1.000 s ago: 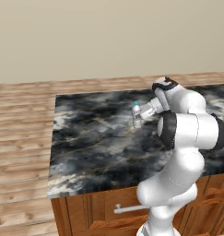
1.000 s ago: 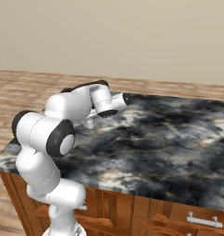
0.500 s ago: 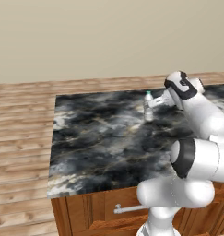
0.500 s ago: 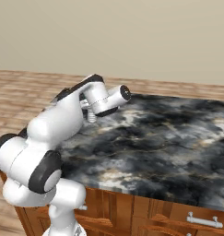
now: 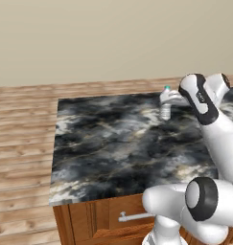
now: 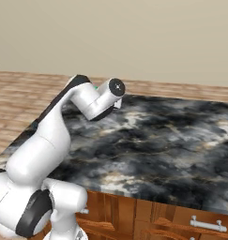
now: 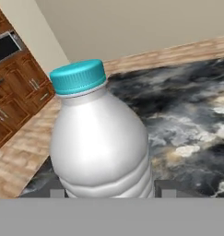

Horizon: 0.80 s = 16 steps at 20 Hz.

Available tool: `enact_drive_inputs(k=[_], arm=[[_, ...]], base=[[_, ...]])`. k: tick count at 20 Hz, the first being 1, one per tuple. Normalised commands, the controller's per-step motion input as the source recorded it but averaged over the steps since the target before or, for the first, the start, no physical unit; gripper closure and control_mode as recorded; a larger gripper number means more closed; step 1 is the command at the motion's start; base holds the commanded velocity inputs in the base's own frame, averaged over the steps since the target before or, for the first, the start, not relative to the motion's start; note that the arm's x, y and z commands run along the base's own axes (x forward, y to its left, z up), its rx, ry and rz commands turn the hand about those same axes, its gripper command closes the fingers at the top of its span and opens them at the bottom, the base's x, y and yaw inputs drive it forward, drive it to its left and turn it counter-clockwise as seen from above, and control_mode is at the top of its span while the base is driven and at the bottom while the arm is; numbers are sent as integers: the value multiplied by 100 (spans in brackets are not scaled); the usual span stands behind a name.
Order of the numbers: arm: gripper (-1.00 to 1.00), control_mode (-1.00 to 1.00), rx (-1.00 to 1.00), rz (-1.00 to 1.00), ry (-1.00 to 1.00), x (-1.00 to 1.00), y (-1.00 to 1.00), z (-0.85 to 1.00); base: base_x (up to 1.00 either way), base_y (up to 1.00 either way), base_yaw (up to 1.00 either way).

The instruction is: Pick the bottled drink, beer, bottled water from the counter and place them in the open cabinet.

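The bottled water [image 7: 102,143] is seen close in the hand view, upright, clamped between the gripper [image 7: 109,193] fingers, w/ the blue-green cap [image 7: 78,76] on top. From the left base view the bottle [image 5: 166,106] is held above the counter [image 5: 108,143], near its far edge. Behind the counter a wood floor [image 5: 22,134] is seen, then a beige wall [image 5: 89,38].

My own gripper fingers hide the middle of the water bottle [image 5: 166,106] in the left base view, its base is cut off at the bottom of the hand view, and the counter [image 6: 181,140] runs past the right edge.
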Motion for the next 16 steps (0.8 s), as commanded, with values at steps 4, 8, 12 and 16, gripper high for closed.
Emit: enact_drive_inputs(k=[4, 8, 12, 16], arm=[[100, -100, -1, -7, -15, -33, 0, 40], [100, -100, -3, -1, -27, -53, -5, 43], [100, -100, -7, 0, -22, -44, -18, 19], [100, -100, -2, -2, -3, -25, -15, 6]], base=[[0, 0, 0], [0, 0, 0], [0, 0, 0], [0, 0, 0]])
